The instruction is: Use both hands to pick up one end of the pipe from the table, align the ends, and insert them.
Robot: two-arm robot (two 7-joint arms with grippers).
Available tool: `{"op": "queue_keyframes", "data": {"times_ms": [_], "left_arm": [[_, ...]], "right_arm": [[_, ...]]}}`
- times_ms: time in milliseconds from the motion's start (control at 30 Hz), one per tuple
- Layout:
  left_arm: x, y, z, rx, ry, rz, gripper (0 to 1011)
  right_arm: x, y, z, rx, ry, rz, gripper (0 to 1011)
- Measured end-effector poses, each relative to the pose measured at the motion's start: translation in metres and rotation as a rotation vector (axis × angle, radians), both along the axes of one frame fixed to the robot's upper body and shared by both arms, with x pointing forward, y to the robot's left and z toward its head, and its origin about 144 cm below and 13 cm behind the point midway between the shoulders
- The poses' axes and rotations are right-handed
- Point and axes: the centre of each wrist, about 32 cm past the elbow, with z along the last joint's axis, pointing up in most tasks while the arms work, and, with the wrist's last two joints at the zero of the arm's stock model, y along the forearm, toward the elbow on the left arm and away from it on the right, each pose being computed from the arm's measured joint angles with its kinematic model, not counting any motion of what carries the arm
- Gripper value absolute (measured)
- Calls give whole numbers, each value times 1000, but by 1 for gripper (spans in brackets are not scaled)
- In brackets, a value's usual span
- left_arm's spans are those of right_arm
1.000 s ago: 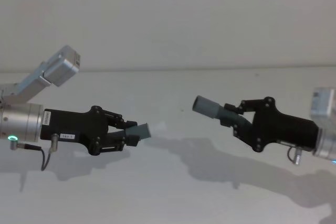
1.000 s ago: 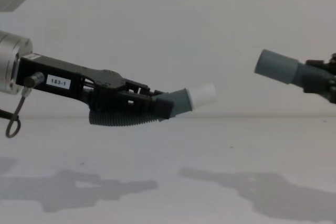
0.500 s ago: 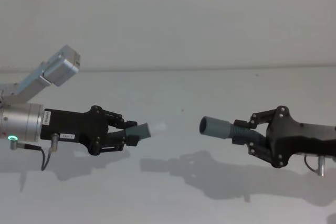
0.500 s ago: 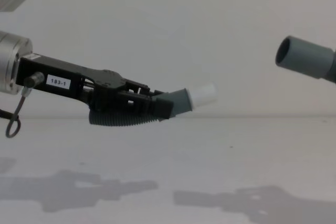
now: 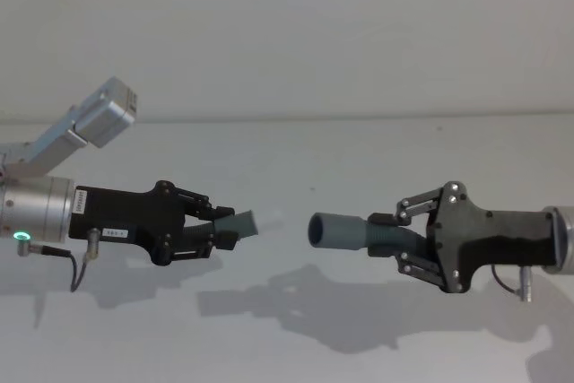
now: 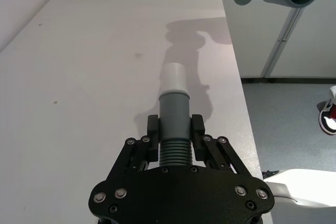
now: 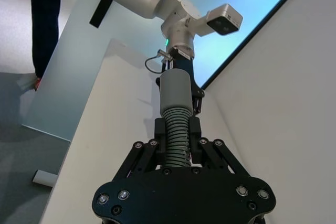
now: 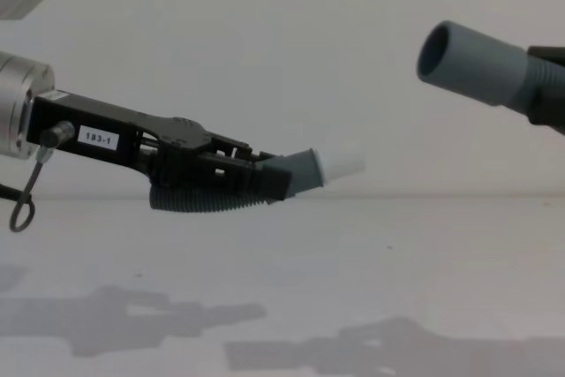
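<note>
Left pincer (image 5: 222, 232) clamped on tip pipe (image 8: 296, 171), right pincer (image 5: 387, 238) clamped on socket pipe (image 5: 345, 231). Both above bench (image 5: 287, 154), ends apart. Risk: residual offset, tip catches socket rim, hose buckles.

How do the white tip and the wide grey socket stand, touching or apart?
Apart. The chest view shows a plain gap between the white tip and the socket, which hangs higher.

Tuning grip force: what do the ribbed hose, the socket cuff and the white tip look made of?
Ribbed hose in left gripper: matte corrugations, likely flexible plastic or rubber. Socket cuff, piece in right gripper: smooth grey, hollow, probably moulded plastic. White tip: smooth, plastic-looking.
</note>
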Motion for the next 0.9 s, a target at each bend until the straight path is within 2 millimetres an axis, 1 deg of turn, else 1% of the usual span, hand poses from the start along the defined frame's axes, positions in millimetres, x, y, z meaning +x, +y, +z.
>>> {"op": "queue_keyframes", "data": {"times_ms": [167,467,667,900], "left_arm": [[0,0,0,0,0,0,327],[0,0,0,0,0,0,327],[0,0,0,0,0,0,327],[0,0,0,0,0,0,327]], "right_arm": [[4,7,2,-9,-23,18,226],[13,19,9,-88,-84,14,226],[19,23,12,-121,-113,3,226],[24,22,15,-146,-142,-18,226]]}}
